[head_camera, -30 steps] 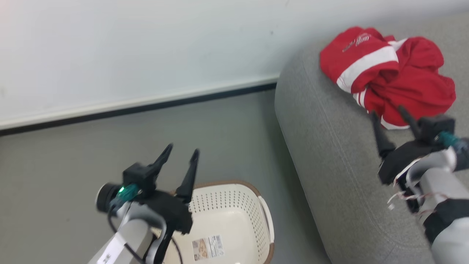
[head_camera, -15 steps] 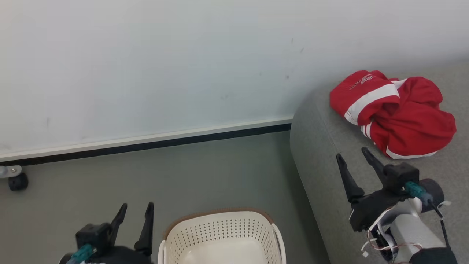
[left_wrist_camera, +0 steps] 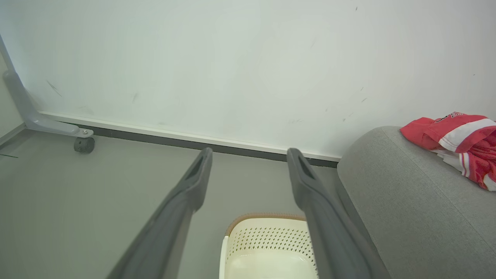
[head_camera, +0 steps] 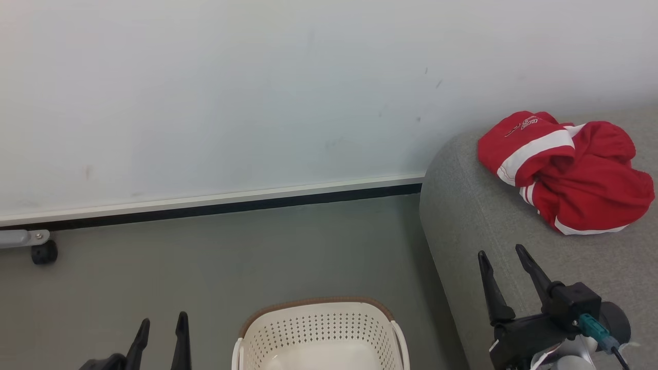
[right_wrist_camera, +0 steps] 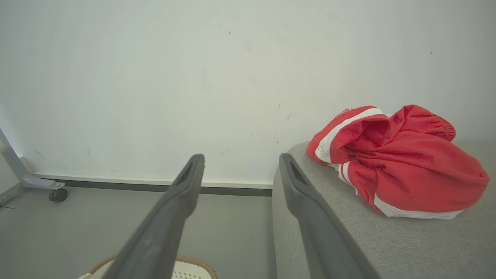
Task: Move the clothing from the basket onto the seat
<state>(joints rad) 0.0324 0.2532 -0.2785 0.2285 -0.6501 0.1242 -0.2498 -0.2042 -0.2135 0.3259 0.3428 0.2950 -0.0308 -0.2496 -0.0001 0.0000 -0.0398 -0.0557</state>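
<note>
Red clothing [head_camera: 565, 174] lies bunched on the sofa [head_camera: 462, 205], so with my left gripper [head_camera: 163, 318] and right gripper [head_camera: 500, 250] both spread and empty, I should check the basket [head_camera: 318, 326] beside the sofa for leftovers.

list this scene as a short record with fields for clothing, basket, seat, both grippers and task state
clothing: red bundle with white stripes, crumpled on the seat
basket: cream, perforated, on the floor left of the seat; no clothing in the part that shows
seat: grey sofa, carrying the clothing
left gripper: open, empty, left of the basket
right gripper: open, empty, pointing toward the wall, apart from the clothing
task state: looks done, as far as the basket shows
</note>
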